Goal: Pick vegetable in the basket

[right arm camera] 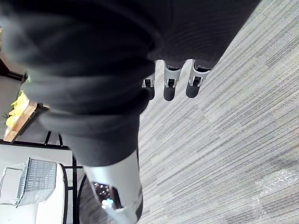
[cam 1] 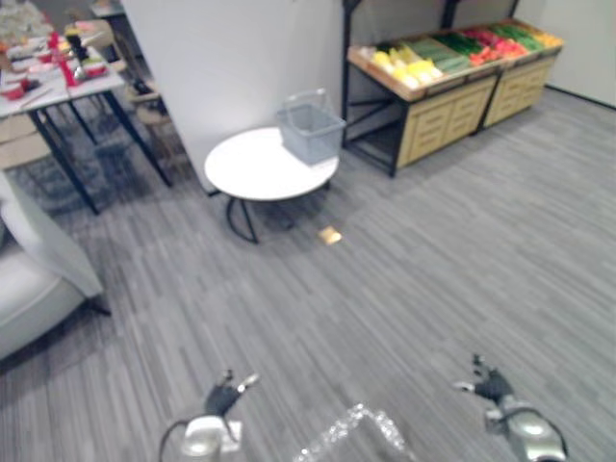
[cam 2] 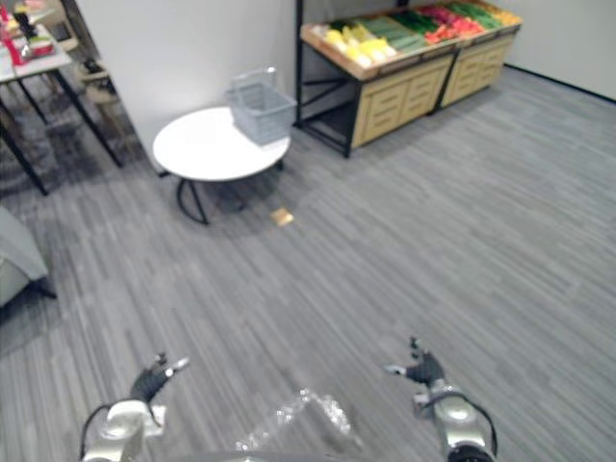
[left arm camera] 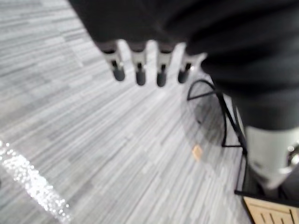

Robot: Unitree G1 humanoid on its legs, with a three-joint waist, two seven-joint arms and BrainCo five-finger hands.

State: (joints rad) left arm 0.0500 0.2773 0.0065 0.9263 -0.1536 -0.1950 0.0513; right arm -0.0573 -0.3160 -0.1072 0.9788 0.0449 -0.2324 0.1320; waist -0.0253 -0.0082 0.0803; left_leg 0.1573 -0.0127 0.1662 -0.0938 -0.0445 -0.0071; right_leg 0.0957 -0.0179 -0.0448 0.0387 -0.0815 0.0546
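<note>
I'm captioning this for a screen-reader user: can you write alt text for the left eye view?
A grey wire basket stands on a round white table, beside a wooden produce stand stocked with yellow, green and red vegetables. Low in the foreground, the robot's left hand and right hand hang open and empty above the grey plank floor.
</note>
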